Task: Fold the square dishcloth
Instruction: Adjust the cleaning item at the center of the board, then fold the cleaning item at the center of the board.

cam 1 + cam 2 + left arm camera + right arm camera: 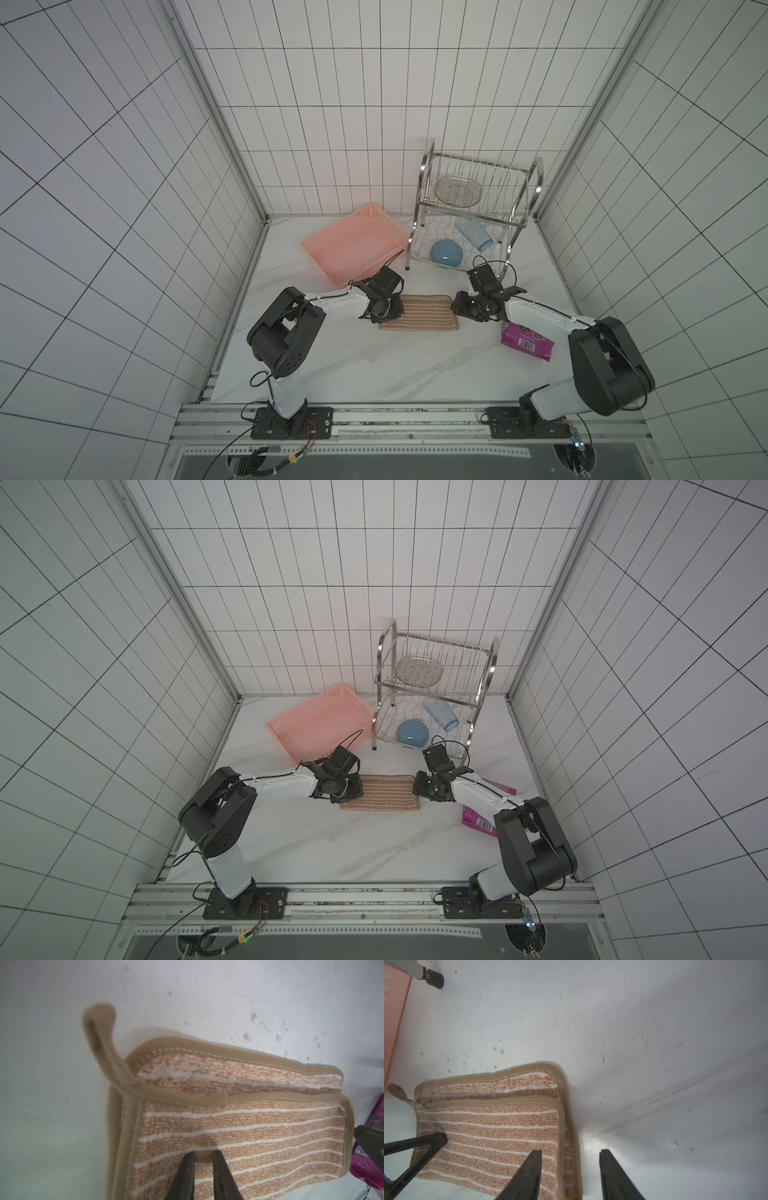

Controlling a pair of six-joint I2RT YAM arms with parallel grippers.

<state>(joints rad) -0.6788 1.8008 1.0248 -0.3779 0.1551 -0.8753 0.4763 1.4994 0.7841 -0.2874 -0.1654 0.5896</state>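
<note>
- While it lies folded in half on the marble table (374, 365), the square dishcloth (419, 318) sits between both arms.
- Right gripper (570, 1154): fingers spread, straddling the cloth's edge, holding nothing.
- Left gripper (203, 1156): fingers nearly closed above the cloth, nothing between them.

You have one dishcloth (419, 312), one pink basket (353, 249), one rack (478, 208), one bowl (446, 252), one cup (473, 232), one purple packet (527, 343), two grippers.

The tan, pale-striped square dishcloth (419, 312) lies folded in half on the table, its corner loop (99, 1043) sticking out.
</note>
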